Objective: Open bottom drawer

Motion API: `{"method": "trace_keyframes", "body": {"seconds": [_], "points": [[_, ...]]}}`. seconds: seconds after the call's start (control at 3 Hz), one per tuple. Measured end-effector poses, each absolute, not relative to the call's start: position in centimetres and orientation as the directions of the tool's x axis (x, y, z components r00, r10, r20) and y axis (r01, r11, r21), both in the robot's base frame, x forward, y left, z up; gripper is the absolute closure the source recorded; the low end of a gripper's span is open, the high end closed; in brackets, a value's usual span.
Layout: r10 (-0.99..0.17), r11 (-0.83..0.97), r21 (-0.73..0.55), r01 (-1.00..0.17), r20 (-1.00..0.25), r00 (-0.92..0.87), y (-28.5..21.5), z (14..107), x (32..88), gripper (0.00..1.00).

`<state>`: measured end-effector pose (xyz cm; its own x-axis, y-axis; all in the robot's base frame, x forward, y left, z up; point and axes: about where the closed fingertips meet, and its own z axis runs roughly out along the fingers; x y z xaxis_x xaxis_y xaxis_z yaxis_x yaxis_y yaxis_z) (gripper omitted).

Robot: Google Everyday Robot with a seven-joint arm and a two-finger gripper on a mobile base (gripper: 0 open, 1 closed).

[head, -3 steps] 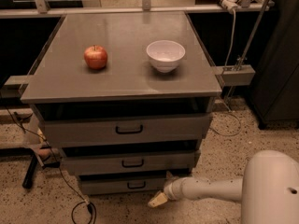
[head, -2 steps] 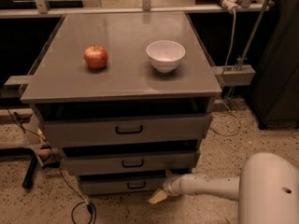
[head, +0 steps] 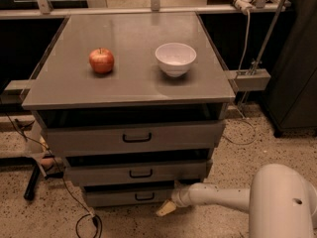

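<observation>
Bottom drawer (head: 111,198) has the gripper (head: 166,208) low beside its right end, and that gripper is open.

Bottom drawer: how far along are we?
Done: the arm is stretched out low, with the claw near the floor at the right end of the bottom drawer. In hand: the approach; the claw sits right of and below the black handle, not on it. Left: grip the handle and pull; the drawer looks closed under the middle drawer.
</observation>
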<state>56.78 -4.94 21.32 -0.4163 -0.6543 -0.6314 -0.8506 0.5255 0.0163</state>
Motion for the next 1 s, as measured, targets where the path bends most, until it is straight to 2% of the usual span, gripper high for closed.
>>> {"method": "trace_keyframes", "body": {"seconds": [1.0], "points": [[-0.706,0.492,0.060,-0.868,-0.556,-0.439,-4.0,18.3,56.4,0.00]]}}
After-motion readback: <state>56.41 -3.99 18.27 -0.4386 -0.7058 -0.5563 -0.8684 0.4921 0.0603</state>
